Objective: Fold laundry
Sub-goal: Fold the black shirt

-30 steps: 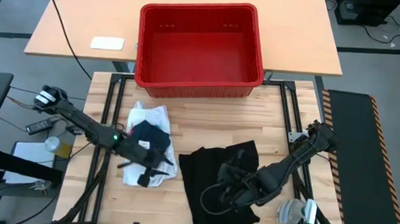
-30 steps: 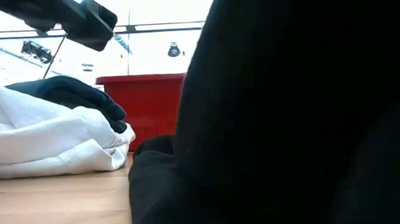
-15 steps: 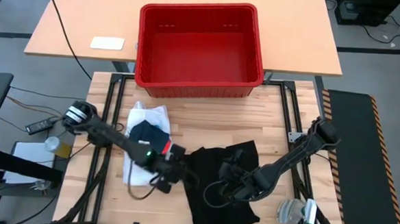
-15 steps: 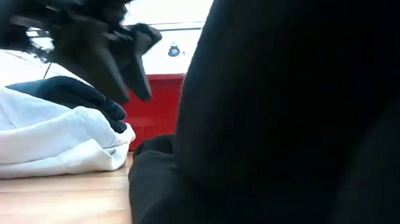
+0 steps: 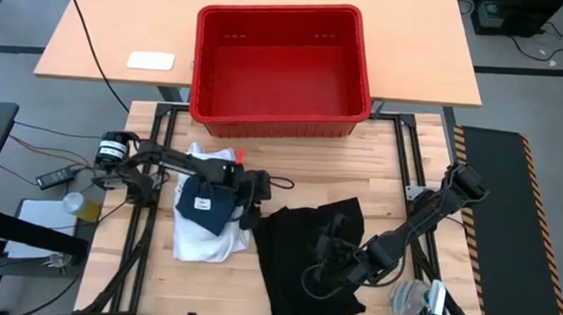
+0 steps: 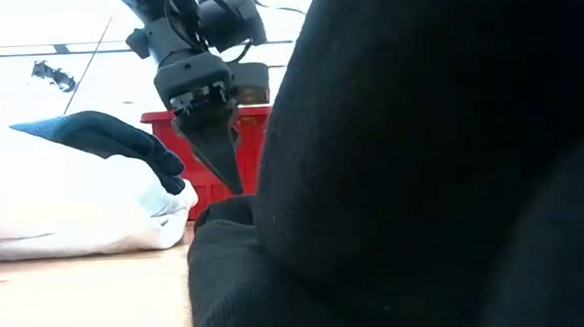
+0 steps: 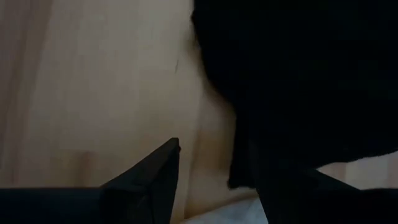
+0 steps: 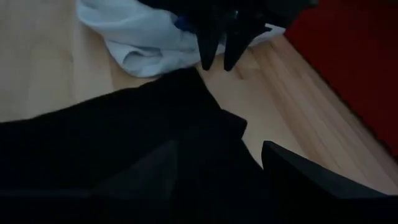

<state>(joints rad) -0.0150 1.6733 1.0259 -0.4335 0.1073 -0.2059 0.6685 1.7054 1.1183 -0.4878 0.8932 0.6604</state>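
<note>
1. From above, we see the red crate (image 5: 283,66) at the desk's (image 5: 397,168) far edge, bridging onto a second tabletop behind, where a small white card (image 5: 150,61) lies. The white shirt (image 5: 200,242) sits toward the desk's left side with a dark garment (image 5: 205,200) on top; the large black garment (image 5: 301,245) spreads near the front edge.
2. The left arm reaches across the white pile, its left gripper (image 5: 252,214) pointing down at the black garment's corner. The right arm stretches low from the right edge, its right gripper (image 5: 326,272) over the black cloth.
3. At desk level, black cloth fills most of our picture; the left fingers (image 6: 218,147) hang part open, nothing between them.
4. In the left wrist view, bare wood shows between the parted fingers (image 7: 163,177).
5. In the right wrist view, black cloth lies between the spread fingers (image 8: 292,168); we cannot tell whether it is gripped.
</note>
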